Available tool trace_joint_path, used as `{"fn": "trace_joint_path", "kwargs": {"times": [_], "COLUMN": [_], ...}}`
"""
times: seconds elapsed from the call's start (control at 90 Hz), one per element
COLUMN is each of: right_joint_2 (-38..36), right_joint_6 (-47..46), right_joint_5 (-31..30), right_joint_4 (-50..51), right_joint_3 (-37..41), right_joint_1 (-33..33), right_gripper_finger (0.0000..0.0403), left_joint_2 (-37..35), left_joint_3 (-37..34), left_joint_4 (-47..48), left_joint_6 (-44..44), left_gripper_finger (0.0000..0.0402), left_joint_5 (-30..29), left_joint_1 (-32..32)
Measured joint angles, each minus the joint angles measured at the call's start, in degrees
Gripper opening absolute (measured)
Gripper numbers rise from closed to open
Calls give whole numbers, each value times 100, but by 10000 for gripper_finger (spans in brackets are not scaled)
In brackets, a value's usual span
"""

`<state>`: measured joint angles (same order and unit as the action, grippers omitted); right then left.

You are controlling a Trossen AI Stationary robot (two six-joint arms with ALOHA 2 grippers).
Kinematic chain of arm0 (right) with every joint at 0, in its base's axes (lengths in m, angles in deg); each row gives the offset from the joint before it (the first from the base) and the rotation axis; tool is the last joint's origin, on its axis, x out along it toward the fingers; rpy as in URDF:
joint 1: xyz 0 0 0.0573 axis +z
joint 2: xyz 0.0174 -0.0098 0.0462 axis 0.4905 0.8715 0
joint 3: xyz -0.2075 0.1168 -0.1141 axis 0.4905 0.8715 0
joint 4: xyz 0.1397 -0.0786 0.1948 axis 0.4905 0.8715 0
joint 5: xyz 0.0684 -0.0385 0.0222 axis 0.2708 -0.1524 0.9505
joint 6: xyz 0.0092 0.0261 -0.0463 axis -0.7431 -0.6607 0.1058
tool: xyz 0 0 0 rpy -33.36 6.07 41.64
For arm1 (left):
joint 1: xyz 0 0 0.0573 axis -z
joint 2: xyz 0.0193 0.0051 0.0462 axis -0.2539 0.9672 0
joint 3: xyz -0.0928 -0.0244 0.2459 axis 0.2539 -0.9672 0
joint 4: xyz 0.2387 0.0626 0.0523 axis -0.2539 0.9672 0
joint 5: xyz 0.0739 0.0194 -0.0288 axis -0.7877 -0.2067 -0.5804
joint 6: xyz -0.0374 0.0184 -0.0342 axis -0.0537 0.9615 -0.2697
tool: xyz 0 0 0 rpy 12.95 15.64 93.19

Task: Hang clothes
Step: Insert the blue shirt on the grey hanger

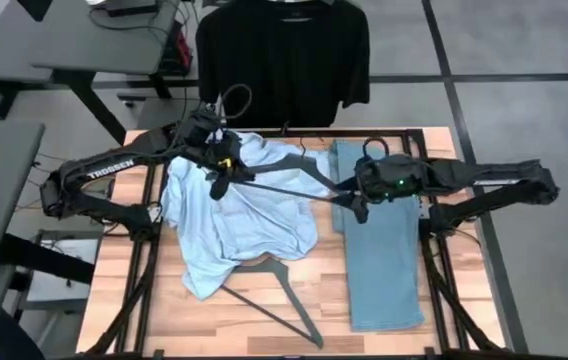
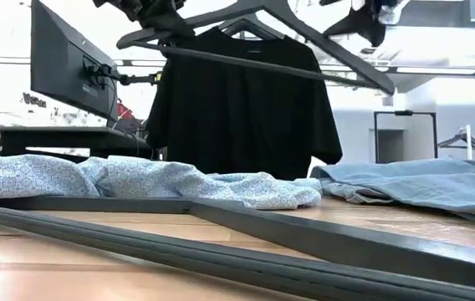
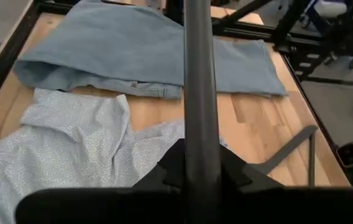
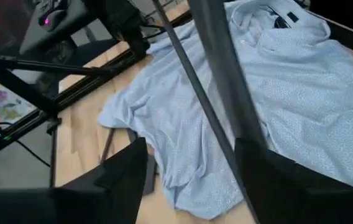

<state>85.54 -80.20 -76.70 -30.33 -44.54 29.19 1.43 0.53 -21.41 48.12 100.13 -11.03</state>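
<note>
Above the wooden desk (image 1: 264, 310), the left claw (image 1: 216, 172) gripped one end of a dark hanger (image 1: 284, 180), the right claw open at the other. Below it lay the pale patterned shirt (image 1: 234, 215), crumpled; jeans (image 1: 379, 260) flat beside it; black t-shirt (image 1: 284, 55) hung behind; second hanger (image 1: 274, 295) on desk.

Left gripper (image 1: 216, 170) (image 1: 357, 200) clamped, right gripper open, both raised mid-table

Button shirt (image 1: 239, 205) spread on the table (image 1: 314, 290) at nine o'clock, jeans (image 1: 379, 240) beside it at three, t-shirt (image 1: 284, 60) hanging beyond the twelve o'clock edge, one hanger (image 1: 279, 290) lying at six, another hanger (image 1: 284, 180) raised over the shirt.
</note>
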Motion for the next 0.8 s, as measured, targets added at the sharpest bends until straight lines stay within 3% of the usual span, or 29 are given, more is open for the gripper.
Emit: {"fn": "trace_joint_path", "kwargs": {"times": [0.344, 0.589, 0.8], "right_joint_2": [-629, -1330, -1821], "right_joint_6": [230, 311, 697], "right_joint_5": [-1, 23, 33], "right_joint_4": [-75, -1137, -1026], "right_joint_3": [150, 152, 148], "right_joint_1": [-25, 39, -198], "right_gripper_finger": [204, 199, 199], "left_joint_2": [-93, -174, -319], "left_joint_3": [341, 349, 348], "left_joint_4": [-110, 25, -229], "left_joint_6": [-134, -281, -578], "left_gripper_finger": [16, 16, 16], "left_joint_5": [293, 357, 439], "left_joint_1": [-62, -248, -260]}}
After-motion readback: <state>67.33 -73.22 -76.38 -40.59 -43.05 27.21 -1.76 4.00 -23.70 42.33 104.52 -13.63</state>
